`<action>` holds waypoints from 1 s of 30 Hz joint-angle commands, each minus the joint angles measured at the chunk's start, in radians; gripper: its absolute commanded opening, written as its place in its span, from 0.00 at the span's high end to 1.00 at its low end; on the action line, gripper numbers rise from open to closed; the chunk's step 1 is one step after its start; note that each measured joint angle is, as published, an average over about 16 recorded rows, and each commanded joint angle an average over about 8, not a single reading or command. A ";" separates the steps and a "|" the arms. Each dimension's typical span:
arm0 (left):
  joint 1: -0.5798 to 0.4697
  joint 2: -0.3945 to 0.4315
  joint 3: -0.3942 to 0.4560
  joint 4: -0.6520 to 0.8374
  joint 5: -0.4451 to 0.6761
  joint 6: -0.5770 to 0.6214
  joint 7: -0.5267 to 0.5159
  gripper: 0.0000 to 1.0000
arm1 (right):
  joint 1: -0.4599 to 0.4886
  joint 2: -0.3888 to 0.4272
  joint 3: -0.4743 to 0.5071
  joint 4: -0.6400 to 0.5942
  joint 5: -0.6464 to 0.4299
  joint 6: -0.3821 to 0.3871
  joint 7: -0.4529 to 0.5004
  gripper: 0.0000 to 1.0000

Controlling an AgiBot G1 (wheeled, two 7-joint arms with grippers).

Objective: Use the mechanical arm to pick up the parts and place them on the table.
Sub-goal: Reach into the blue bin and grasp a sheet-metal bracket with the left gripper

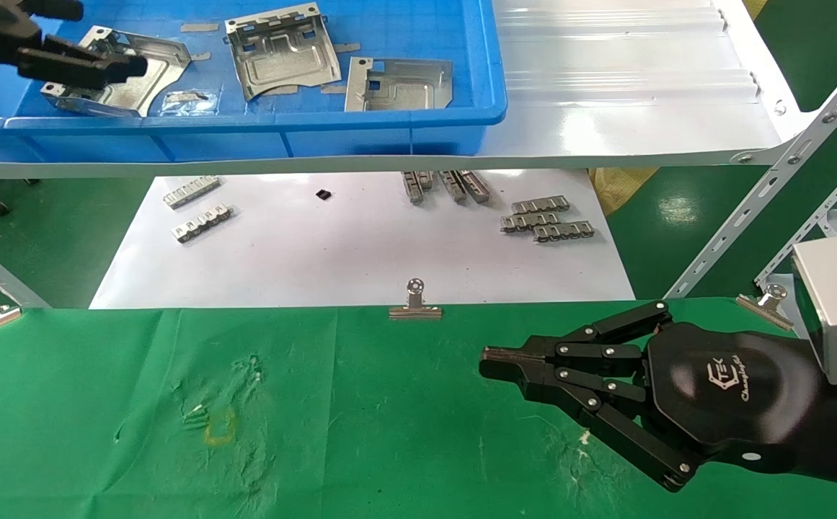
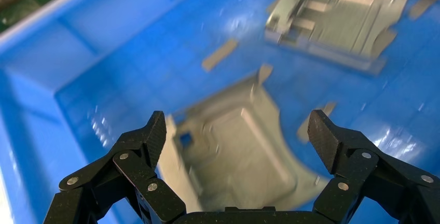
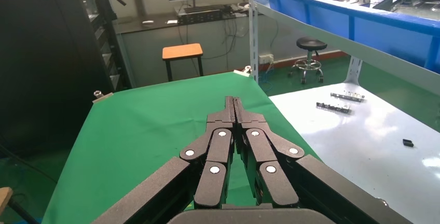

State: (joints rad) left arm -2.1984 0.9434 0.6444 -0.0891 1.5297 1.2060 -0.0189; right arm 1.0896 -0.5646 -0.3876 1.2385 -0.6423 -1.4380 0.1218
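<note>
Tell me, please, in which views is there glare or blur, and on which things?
Head view: strong glare on the glossy white shelf and on the white sheet. Left wrist view: the part under the open left end effector is blurred. Right wrist view: sharp; the shut right end effector is over the green table.

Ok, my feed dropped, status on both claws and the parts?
Left claw open over leftmost part in blue bin. Right claw shut, idle above green table. Three parts binned, none placed. Path clear.
</note>
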 commanded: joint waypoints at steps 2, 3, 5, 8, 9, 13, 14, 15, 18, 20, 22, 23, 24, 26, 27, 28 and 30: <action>0.000 -0.004 0.007 0.008 0.011 -0.005 0.003 0.14 | 0.000 0.000 0.000 0.000 0.000 0.000 0.000 1.00; 0.002 -0.004 0.007 0.011 0.011 -0.009 0.005 0.25 | 0.000 0.000 0.000 0.000 0.000 0.000 0.000 1.00; 0.005 -0.003 0.008 0.015 0.012 -0.017 0.007 0.50 | 0.000 0.000 0.000 0.000 0.000 0.000 0.000 1.00; 0.006 -0.001 0.010 0.021 0.016 -0.025 0.006 0.87 | 0.000 0.000 0.000 0.000 0.000 0.000 0.000 1.00; 0.005 0.000 0.011 0.023 0.017 -0.028 0.004 0.94 | 0.000 0.000 0.000 0.000 0.000 0.000 0.000 1.00; 0.009 0.005 0.013 0.033 0.021 -0.043 -0.001 1.00 | 0.000 0.000 0.000 0.000 0.000 0.000 0.000 1.00; 0.012 0.007 0.012 0.036 0.019 -0.049 -0.002 1.00 | 0.000 0.000 0.000 0.000 0.000 0.000 0.000 1.00; 0.016 0.008 0.010 0.038 0.016 -0.055 -0.002 1.00 | 0.000 0.000 0.000 0.000 0.000 0.000 0.000 1.00; 0.027 0.011 0.002 0.046 0.005 -0.075 -0.001 1.00 | 0.000 0.000 0.000 0.000 0.000 0.000 0.000 1.00; 0.030 0.012 -0.002 0.050 0.000 -0.085 -0.002 1.00 | 0.000 0.000 0.000 0.000 0.000 0.000 0.000 1.00; 0.030 0.013 -0.003 0.054 -0.002 -0.093 -0.006 1.00 | 0.000 0.000 0.000 0.000 0.000 0.000 0.000 1.00; 0.030 0.014 -0.003 0.056 -0.002 -0.097 -0.009 1.00 | 0.000 0.000 0.000 0.000 0.000 0.000 0.000 1.00; 0.030 0.015 -0.004 0.059 -0.003 -0.101 -0.012 1.00 | 0.000 0.000 0.000 0.000 0.000 0.000 0.000 1.00; 0.032 0.017 -0.005 0.064 -0.005 -0.112 -0.017 1.00 | 0.000 0.000 0.000 0.000 0.000 0.000 0.000 1.00; 0.033 0.018 -0.006 0.066 -0.006 -0.118 -0.019 1.00 | 0.000 0.000 0.000 0.000 0.000 0.000 0.000 1.00; 0.033 0.018 -0.007 0.068 -0.008 -0.124 -0.021 1.00 | 0.000 0.000 0.000 0.000 0.000 0.000 0.000 1.00; 0.034 0.019 -0.009 0.071 -0.011 -0.135 -0.022 1.00 | 0.000 0.000 0.000 0.000 0.000 0.000 0.000 1.00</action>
State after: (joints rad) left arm -2.1678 0.9600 0.6364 -0.0207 1.5207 1.0752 -0.0381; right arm 1.0896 -0.5646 -0.3877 1.2385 -0.6422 -1.4380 0.1218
